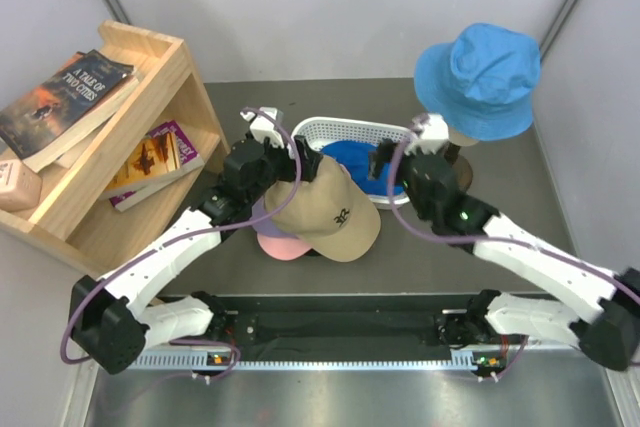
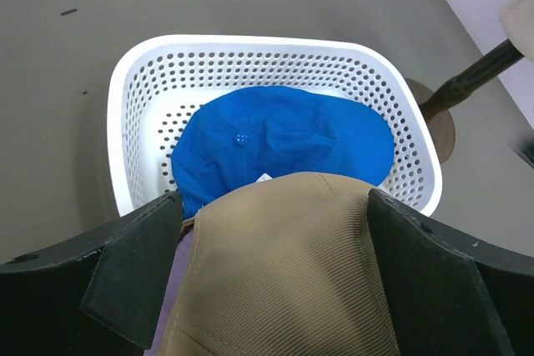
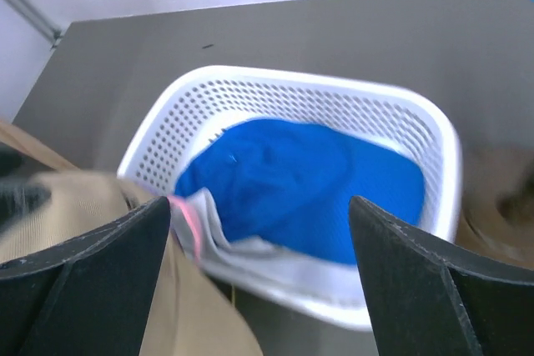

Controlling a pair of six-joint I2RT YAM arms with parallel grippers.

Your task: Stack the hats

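A tan cap [image 1: 330,209] lies on top of a lavender cap [image 1: 262,215] and a pink cap [image 1: 283,247] on the table in front of the white basket [image 1: 330,125]. A royal blue cap [image 1: 352,159] lies inside that basket. My left gripper [image 1: 303,159] is open at the tan cap's back; its crown [image 2: 284,273] fills the space between the wide jaws, with lavender fabric [image 2: 171,289] showing beside it. Over the basket's near rim [image 3: 334,298] my right gripper [image 3: 259,206] is open with nothing between its fingers. The blue cap [image 3: 309,189] lies beyond them.
A wooden shelf [image 1: 150,57] with books stands at the back left. At the back right a mannequin head wears a light blue bucket hat [image 1: 480,77]; its stand base [image 2: 438,127] is just beside the basket. Grey walls close in the table.
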